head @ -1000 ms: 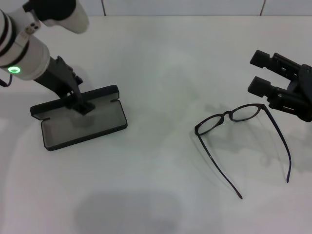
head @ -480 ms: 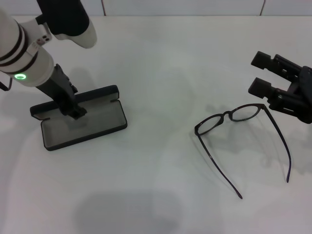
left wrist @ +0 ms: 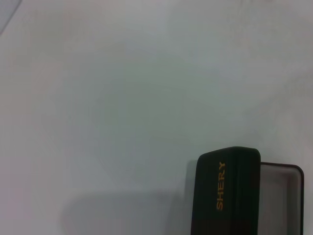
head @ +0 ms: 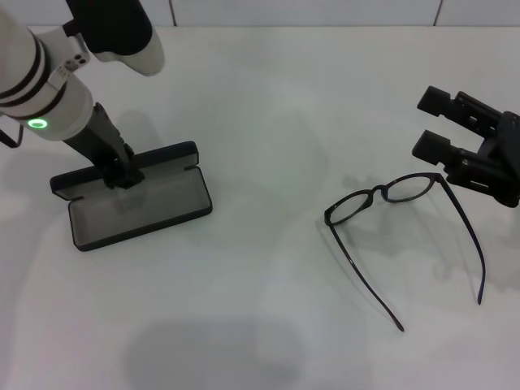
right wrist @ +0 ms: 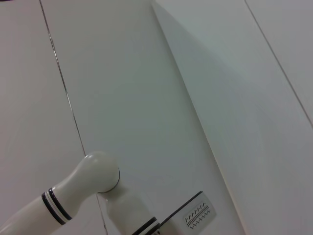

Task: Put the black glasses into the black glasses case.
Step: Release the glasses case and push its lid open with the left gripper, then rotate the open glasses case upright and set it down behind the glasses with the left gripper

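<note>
Left gripper (head: 122, 173), seen from the head camera, sits right at the hinge line of the black glasses case (head: 138, 208), where the upright lid meets the tray; over the last second it has sunk slightly, the fingers closing at the lid's edge, and I cannot tell whether its fingers are gripping the lid yet. That closing suggests the opening is not finished and the case is not yet ready to receive. The tray, just in front of this gripper, is empty: only grey lining shows. Well away to the right, the right gripper (head: 431, 122) hovers with its two fingers spread wide and nothing between them, unmoved over that second; the black glasses (head: 390, 195) lie unfolded on the white table (head: 268, 106) just below and in front of its fingertips, temple arms trailing toward the robot, so the pick-up has not begun. From the left wrist camera, the case's lid with orange "SHERY" lettering (left wrist: 221, 185) stands close beneath the wrist, a sliver of the empty tray beside it. From the right wrist camera, only a wall and the white arm (right wrist: 73, 193) show; neither glasses nor case appears.
</note>
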